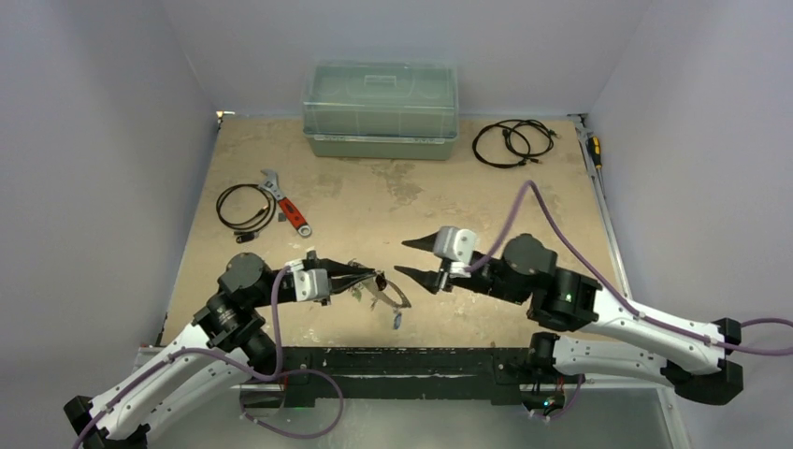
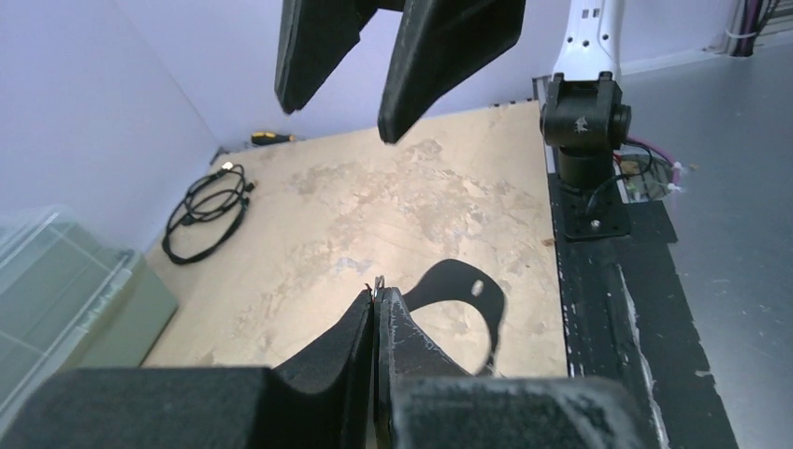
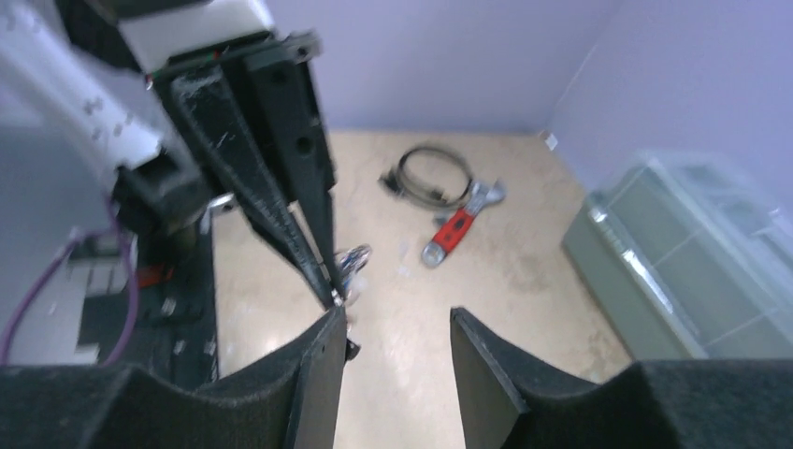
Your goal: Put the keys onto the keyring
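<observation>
The two arms meet over the near part of the table (image 1: 393,201), and the task looks partly done at best. The left pincer (image 1: 367,277) is pressed together on one end of the keyring (image 1: 391,296) and holds the silver loop out toward the right arm, well above the table. The right pincer (image 1: 418,260) is spread and carries nothing; its tips are just beside the keyring's free end without touching it. One small key (image 1: 397,319) seems to hang below the loop, but whether it or any other is threaded on is too small to tell. No loose key shows on the table, so what remains is unclear.
</observation>
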Available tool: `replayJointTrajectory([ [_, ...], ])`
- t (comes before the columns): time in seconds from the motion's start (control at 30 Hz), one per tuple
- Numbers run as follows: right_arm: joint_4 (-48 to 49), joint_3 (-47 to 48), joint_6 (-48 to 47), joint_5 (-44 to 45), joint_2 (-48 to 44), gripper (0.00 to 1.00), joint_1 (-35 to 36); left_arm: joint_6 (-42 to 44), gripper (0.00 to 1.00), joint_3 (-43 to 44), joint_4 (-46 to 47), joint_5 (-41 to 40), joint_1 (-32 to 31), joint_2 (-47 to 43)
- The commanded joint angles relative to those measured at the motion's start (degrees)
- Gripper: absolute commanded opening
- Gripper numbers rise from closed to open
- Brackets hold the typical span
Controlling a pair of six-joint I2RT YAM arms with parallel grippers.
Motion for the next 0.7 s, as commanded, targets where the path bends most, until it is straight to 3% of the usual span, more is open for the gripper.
replayJointTrajectory([
  [0.0,22.87,-9.66,3.53,7.70,-7.29,0.49,0.05,-0.76,0.00,-1.36,9.49,-1.20,0.22,-2.32],
  [0.1,26.84,-12.74,5.48,11.59,-8.55,0.50,-0.97,-1.62,0.00,-2.06,11.04,-0.95,0.20,-3.11],
  [0.17,24.74,-11.88,7.61,9.53,-6.49,0.51,-3.72,-2.23,0.00,-2.38,12.22,-0.76,0.25,-3.76],
  [0.37,21.53,-11.34,14.79,-13.27,-1.52,0.52,-17.49,-3.34,0.00,-3.36,13.77,-0.28,0.42,-5.33],
  [0.5,21.45,-11.33,13.91,-25.67,-0.13,0.52,-18.28,-3.37,0.00,-3.25,13.60,-0.60,0.43,-5.28],
  [0.67,21.05,-11.67,13.42,-33.24,1.19,0.52,-18.32,-3.28,0.00,-3.33,13.37,-0.87,0.52,-5.90],
])
